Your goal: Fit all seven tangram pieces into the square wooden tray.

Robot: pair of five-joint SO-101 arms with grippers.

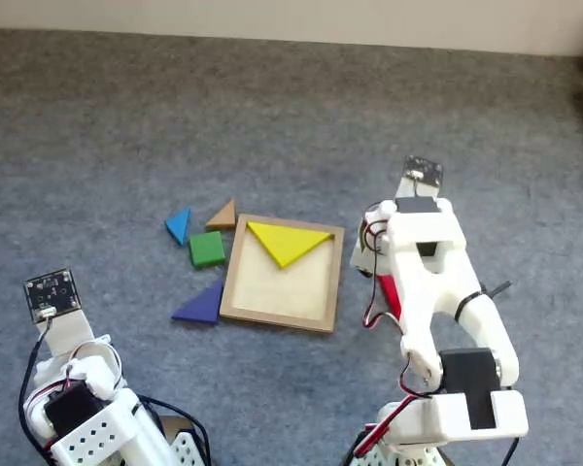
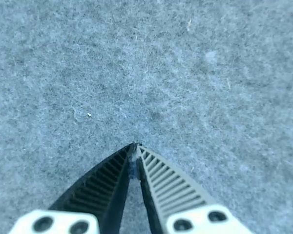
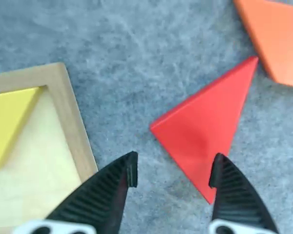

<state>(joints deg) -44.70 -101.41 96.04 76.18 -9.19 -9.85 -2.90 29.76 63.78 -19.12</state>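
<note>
right gripper [image 3: 174,169]: wide open, empty, above red triangle [image 3: 205,127] | piece: likely light, rigid, slick | grip: pinch its side faces

Light is bright, even and diffuse, falling from above across the grey mat [image 1: 272,116]. Shadows are faint and soft-edged; a thin one runs along the wooden tray [image 1: 277,321] at its edge nearest the arms. In the right wrist view the red triangle [image 3: 205,126] carries a mild pale sheen.
</note>
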